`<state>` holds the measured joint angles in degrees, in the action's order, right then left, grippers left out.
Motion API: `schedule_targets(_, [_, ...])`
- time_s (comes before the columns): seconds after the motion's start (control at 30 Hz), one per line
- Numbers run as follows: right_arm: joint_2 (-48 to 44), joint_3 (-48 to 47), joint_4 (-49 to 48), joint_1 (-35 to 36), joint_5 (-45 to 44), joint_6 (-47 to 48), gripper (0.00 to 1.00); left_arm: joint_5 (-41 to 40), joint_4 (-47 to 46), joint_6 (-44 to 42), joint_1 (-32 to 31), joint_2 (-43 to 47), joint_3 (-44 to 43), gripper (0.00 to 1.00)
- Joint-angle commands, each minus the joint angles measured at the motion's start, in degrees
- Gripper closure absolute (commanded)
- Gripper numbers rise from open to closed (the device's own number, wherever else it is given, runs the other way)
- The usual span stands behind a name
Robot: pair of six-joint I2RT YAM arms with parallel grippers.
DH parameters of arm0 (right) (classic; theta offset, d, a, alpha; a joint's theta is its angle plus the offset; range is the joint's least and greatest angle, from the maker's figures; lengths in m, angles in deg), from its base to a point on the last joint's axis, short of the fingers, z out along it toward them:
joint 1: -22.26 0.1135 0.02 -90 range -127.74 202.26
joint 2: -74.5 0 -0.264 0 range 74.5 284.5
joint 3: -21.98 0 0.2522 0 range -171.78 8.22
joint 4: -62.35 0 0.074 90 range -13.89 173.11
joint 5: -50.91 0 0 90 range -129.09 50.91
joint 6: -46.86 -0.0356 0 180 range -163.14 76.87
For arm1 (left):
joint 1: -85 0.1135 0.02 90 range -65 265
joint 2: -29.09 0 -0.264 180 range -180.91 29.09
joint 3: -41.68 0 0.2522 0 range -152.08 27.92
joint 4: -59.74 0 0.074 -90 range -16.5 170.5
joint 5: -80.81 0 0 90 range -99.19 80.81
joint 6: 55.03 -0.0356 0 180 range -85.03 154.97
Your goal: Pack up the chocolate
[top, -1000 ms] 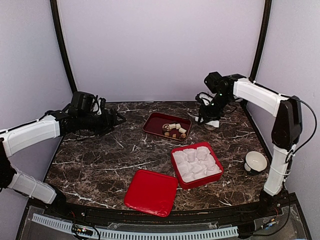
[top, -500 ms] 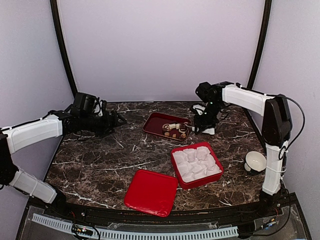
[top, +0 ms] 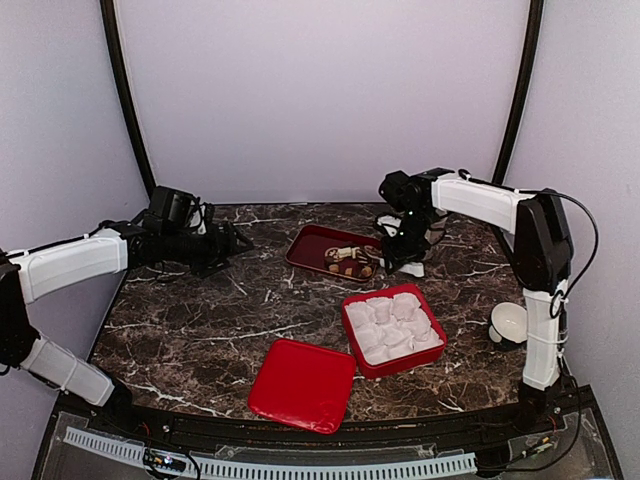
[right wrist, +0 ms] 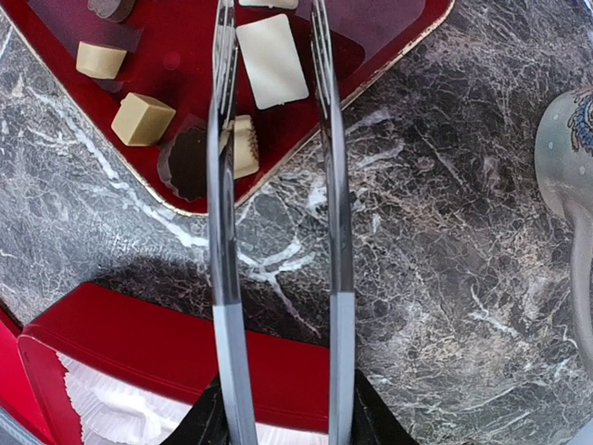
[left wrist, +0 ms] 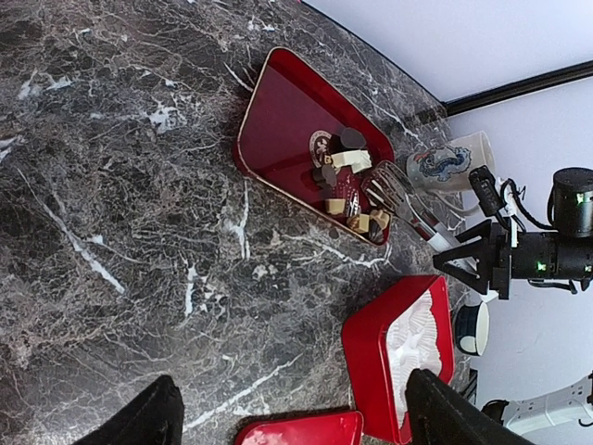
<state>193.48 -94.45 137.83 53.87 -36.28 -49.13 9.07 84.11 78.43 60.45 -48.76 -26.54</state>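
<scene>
Chocolate pieces [right wrist: 271, 60] lie clustered in the red tray [top: 308, 243], the right gripper [top: 403, 240] pinched nearly closed on the tongs [right wrist: 221, 278] above them, left gripper [top: 235, 243] wide and empty, and a skewed squeeze could flick one over the low rim!

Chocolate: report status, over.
Left hand open, aside. Right hand shut on tongs, spread over chocolate in tray. Cups in box look empty. Nothing between tray and box.
</scene>
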Motion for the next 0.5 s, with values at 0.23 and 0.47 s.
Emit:
schedule_targets(0.23, [0.3,-3.2,1.8,1.2,-2.3,0.5,0.71,1.2,0.5,-1.3,1.6,0.2,-1.2,0.15])
schedule_targets(0.47, [-2.4,-4.1,3.4,1.4,-2.5,-0.2,0.75,1.8,0.9,-1.9,1.8,0.7,-0.9,0.15])
